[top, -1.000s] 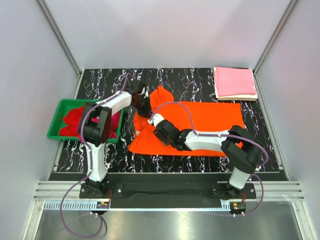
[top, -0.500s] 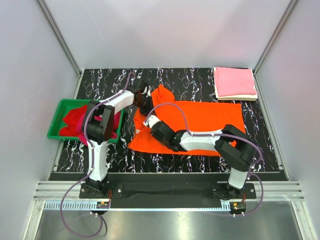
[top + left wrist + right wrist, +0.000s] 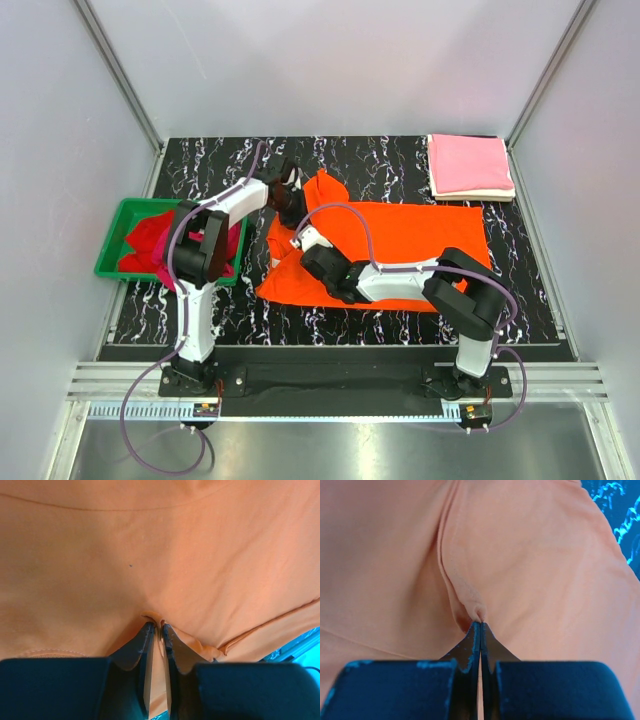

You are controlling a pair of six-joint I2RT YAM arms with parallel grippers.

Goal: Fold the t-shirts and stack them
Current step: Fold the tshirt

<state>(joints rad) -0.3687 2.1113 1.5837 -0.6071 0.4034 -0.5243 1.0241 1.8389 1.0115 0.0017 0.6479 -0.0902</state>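
**Ana:** Where's the shirt we're folding?

**Ben:** The bright orange cloth t-shirt (image 3: pixel 420 235) lies spread across the middle of the black marbled tabletop (image 3: pixel 200 160), sleeve end toward 9 o'clock. A folded pink t-shirt (image 3: pixel 470 163) sits on a cream-white one (image 3: pixel 478 194) at 1 o'clock. Red shirts (image 3: pixel 140 238) lie in the green plastic bin (image 3: pixel 108 235) at 9.

**Ana:** And the jaws?

**Ben:** The right jaws are pressed together on a small pucker of orange cloth. The left jaws stand a sliver apart with a pinch of the same cloth at their tips, just toward 12 from the right ones.

**Ana:** How should the fold go?

**Ben:** Both bites look thin, the right especially. I'd lift slowly and level, keep the edge taut between the two, carry it toward 3 o'clock and lay it square before letting go.
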